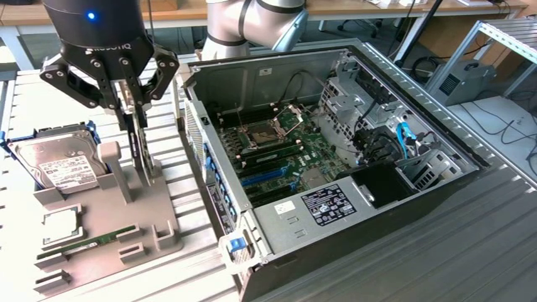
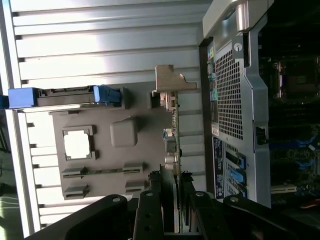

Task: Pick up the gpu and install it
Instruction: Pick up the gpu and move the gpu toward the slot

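End effector (image 1: 134,104) clamped on upper edge of gpu (image 1: 144,154), card upright beneath it, at grey holder (image 1: 109,207)

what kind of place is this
Probably a robotics lab bench for PC assembly: a robot arm beside an opened computer case, a grey fixture holding a hard drive, and desks behind.

The arm (image 1: 251,22) reaches over the bench (image 1: 503,207) toward the exterior view's left edge, wrist vertical, gripper (image 1: 134,100) pointing straight down, both fingers pressed against the upright gpu's (image 1: 144,151) top.
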Controlling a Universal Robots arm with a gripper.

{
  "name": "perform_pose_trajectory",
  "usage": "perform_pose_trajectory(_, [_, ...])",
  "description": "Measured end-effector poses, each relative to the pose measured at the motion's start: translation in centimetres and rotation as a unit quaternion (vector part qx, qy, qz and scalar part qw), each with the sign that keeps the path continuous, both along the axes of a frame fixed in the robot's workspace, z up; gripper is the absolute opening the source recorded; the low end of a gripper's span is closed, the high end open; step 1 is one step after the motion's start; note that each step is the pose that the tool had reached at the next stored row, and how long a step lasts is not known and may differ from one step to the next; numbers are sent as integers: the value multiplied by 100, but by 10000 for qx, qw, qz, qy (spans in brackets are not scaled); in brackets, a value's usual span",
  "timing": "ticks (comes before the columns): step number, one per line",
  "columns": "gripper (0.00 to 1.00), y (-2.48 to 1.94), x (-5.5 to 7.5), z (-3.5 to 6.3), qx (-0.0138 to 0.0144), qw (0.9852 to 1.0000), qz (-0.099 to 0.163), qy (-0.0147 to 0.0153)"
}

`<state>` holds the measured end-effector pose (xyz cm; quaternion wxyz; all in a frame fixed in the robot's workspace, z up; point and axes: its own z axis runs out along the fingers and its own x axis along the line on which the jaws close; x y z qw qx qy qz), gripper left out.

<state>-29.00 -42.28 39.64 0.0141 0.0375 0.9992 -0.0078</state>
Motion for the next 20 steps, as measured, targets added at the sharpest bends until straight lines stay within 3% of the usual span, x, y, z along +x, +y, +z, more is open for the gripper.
perform_pose_trajectory(7, [27,0,9,67,2,10000,-3,0])
perform_pose_trajectory(20, [27,0,14,92,1,10000,-3,0])
